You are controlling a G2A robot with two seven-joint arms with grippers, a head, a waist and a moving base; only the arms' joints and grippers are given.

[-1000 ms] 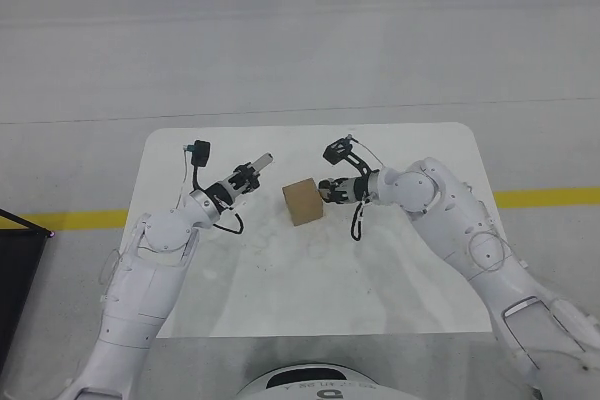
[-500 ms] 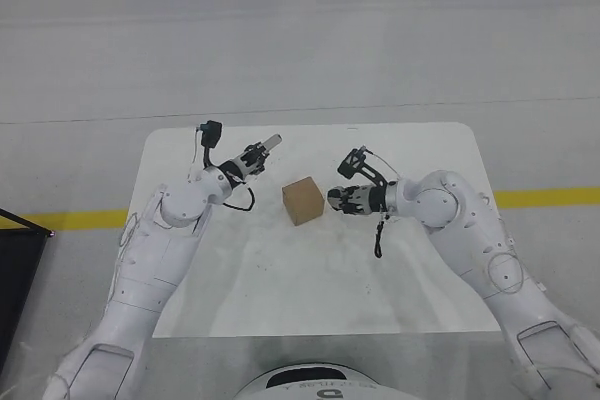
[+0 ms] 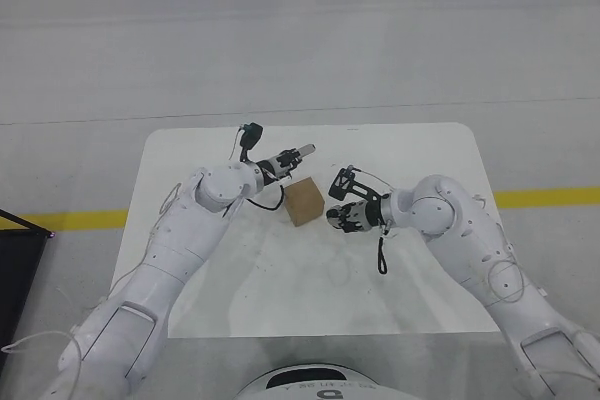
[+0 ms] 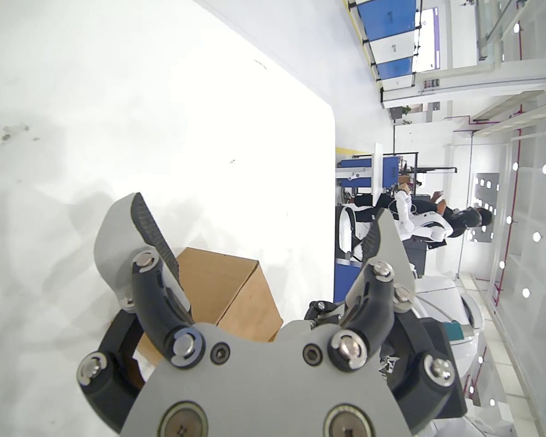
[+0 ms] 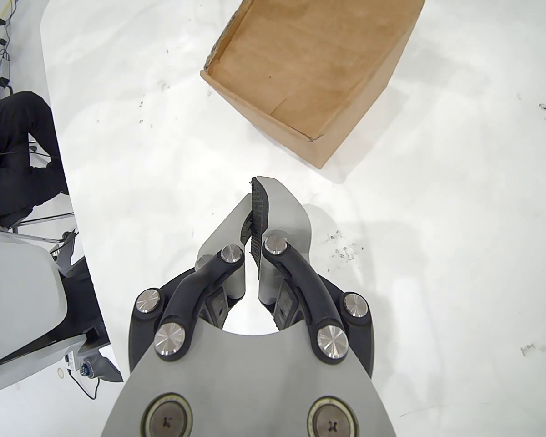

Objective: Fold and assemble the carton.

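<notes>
The carton (image 5: 314,56) sits just ahead of the closed right gripper (image 5: 256,200).

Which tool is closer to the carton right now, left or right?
Right, as far as I can judge. The right tool, shut, sits just off the carton at its right-hand corner, not touching. The left tool, open, points past the carton's far side.

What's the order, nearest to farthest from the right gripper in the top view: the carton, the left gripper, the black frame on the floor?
1. carton: mid-table, just ahead of the right gripper.
2. left gripper: over the carton's far side.
3. black frame: off the table, on the floor at the left arm's side.
</notes>
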